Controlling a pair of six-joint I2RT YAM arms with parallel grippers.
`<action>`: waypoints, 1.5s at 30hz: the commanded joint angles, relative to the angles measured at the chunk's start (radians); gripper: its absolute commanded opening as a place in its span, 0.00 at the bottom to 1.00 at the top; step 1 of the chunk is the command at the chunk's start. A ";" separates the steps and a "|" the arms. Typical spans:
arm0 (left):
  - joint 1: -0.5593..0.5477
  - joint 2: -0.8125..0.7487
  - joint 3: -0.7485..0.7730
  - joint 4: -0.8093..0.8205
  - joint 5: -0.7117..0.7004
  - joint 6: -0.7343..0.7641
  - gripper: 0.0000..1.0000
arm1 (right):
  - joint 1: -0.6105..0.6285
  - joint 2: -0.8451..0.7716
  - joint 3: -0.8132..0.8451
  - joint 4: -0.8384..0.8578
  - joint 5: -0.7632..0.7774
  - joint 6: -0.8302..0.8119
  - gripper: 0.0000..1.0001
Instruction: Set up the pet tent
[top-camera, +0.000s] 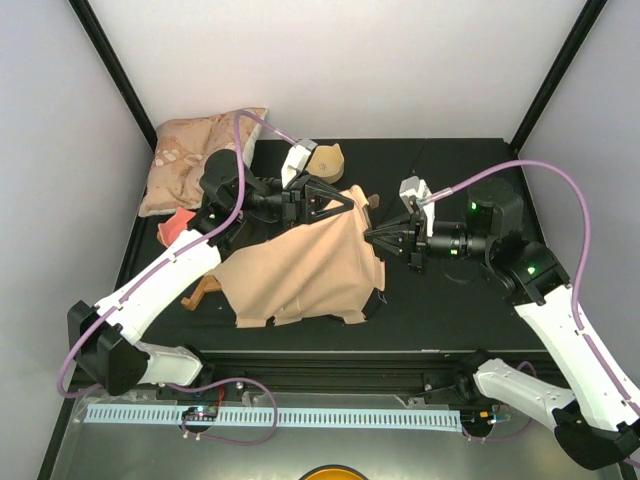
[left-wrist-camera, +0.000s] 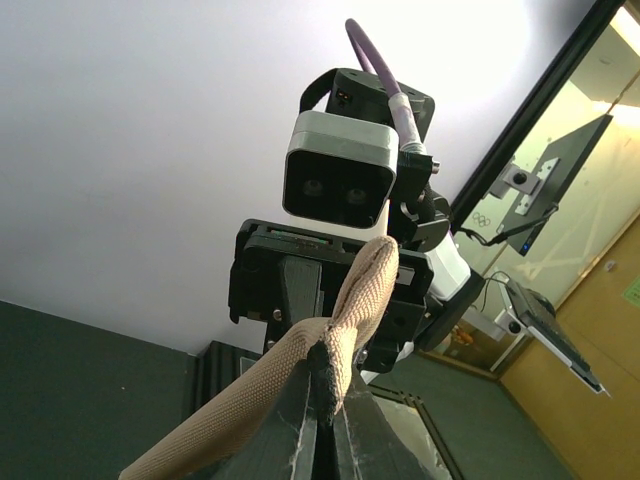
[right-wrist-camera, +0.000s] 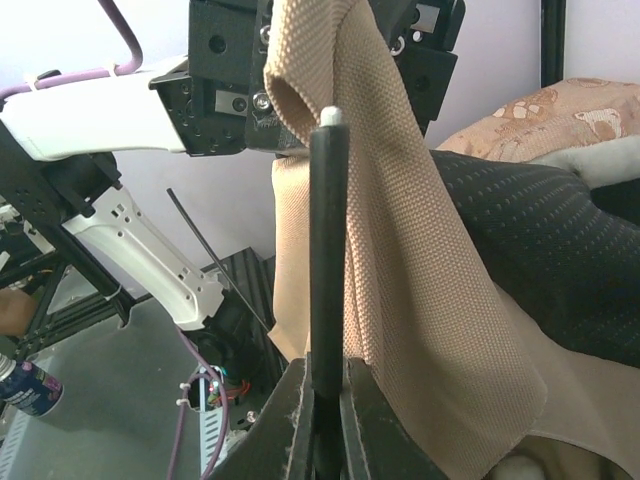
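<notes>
- beige patterned pillow (top-camera: 195, 160) sitting in the far-left corner of the black table (top-camera: 450, 300)
- some small pinkish-red thing (top-camera: 178, 223) right by the pillow's near edge, no clue what it is
- white slotted strip (top-camera: 300, 415) running along the near side
- spray can (right-wrist-camera: 25, 385) down on the floor
</notes>
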 joint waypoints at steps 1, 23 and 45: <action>0.008 -0.096 0.078 0.256 -0.099 0.007 0.01 | -0.002 0.027 -0.073 -0.284 0.002 -0.026 0.01; -0.007 -0.053 0.090 0.272 -0.086 -0.028 0.02 | 0.000 0.071 -0.013 -0.305 -0.043 -0.094 0.01; -0.061 -0.066 0.118 -0.141 0.011 0.299 0.02 | 0.001 0.093 0.030 -0.298 -0.015 -0.074 0.01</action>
